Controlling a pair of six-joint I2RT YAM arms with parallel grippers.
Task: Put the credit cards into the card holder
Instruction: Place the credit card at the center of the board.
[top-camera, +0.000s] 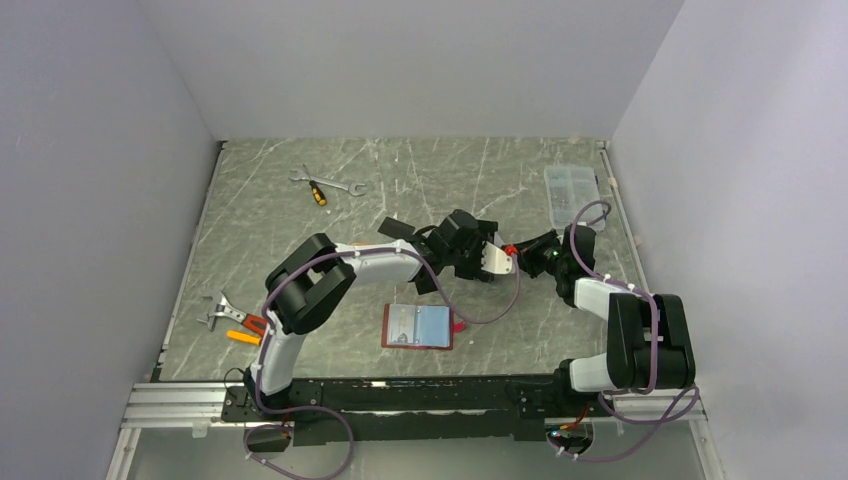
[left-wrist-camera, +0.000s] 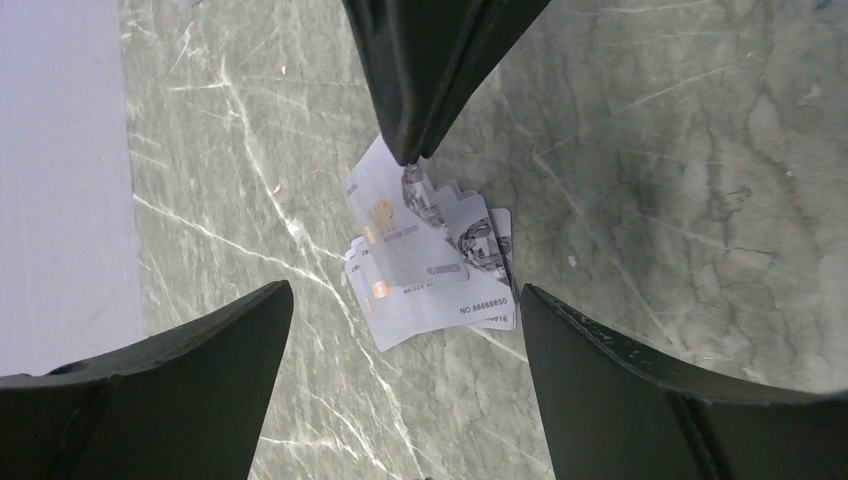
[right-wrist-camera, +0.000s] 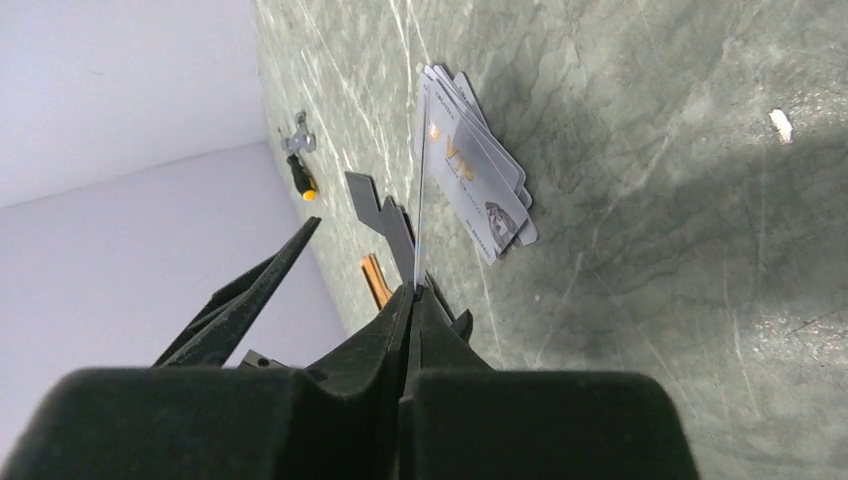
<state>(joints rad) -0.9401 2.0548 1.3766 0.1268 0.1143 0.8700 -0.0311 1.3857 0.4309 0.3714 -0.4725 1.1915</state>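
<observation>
My right end effector (right-wrist-camera: 415, 292) pinches one silver card (left-wrist-camera: 403, 243), tipping it off the stack (left-wrist-camera: 470, 300) for the wallet (top-camera: 392, 338); my left end effector (left-wrist-camera: 405, 292) hangs wide open.

A fanned stack of silver-grey cards (left-wrist-camera: 450, 305) is seen on the marbled tabletop (left-wrist-camera: 650, 200). At the stack's top edge, one card (left-wrist-camera: 400, 235) is pinched by its corner in the right tool (left-wrist-camera: 410, 158). The stack is flanked by the left tool's (left-wrist-camera: 407, 292) parted fingers (left-wrist-camera: 200, 370).

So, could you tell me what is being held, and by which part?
The right gripper pinches one silver-grey card by its edge; the left gripper is open, empty.
</observation>
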